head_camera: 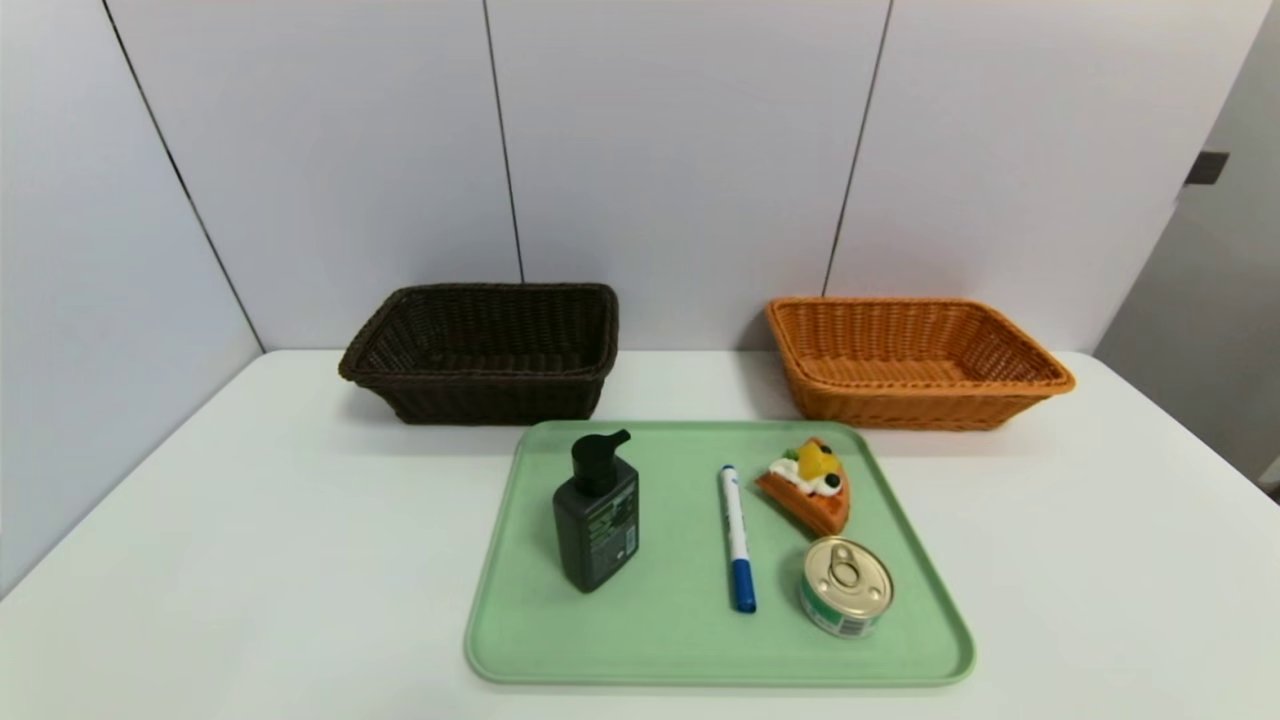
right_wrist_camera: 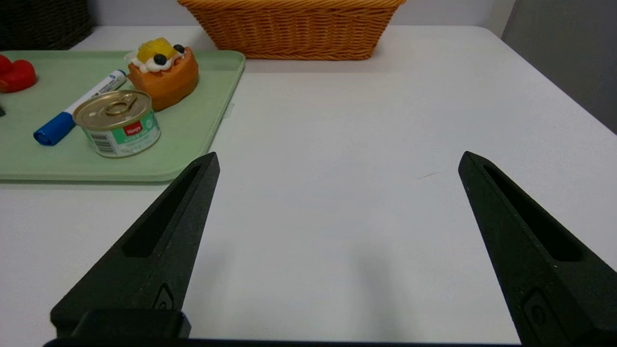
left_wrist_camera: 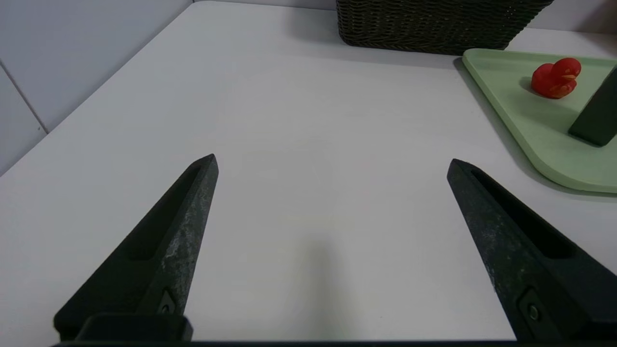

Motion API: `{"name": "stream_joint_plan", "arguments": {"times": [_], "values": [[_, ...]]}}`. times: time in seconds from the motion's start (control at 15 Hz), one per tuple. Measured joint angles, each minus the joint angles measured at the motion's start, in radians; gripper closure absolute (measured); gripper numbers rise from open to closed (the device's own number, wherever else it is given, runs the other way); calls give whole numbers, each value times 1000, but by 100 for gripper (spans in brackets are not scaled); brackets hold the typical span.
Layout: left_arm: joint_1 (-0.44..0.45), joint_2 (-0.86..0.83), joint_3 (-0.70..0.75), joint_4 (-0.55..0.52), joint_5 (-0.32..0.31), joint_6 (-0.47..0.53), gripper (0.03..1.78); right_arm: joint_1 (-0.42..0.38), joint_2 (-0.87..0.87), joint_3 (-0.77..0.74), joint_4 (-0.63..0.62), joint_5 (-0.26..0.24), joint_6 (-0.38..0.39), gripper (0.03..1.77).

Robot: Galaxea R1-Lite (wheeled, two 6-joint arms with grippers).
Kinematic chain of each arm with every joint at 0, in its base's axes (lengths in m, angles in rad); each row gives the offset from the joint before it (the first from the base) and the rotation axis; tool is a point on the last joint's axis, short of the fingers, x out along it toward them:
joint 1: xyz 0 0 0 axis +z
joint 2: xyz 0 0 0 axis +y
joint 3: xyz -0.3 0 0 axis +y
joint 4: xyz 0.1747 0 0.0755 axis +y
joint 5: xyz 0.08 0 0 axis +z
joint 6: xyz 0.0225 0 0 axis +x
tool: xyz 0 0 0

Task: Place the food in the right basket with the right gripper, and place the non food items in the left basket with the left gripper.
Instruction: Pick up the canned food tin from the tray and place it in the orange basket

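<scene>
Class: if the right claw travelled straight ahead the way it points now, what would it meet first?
Probably the orange basket. The open right claw aims past the tray, and the orange basket sits ahead of it, though depth is uncertain.

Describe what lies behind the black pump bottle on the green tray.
In the head view the pump bottle hides it; the left wrist view shows a small red duck-shaped toy on the tray.
</scene>
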Motion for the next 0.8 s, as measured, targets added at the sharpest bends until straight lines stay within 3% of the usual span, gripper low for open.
{"name": "stream_joint_plan", "arguments": {"times": [0.27,0.4,0.6,0.8], "values": [[0,0,-5,-42,-4,3,12,0,0,0,4,17,-53,9],[0,1,-59,-45,-53,3,12,0,0,-4,-19,34,-85,9],[-1,48,-202,42,-148,-2,12,0,34,-123,-22,133,-46,9],[-1,216,-309,-15,-169,-16,12,21,180,-250,-44,176,10,9]]}}
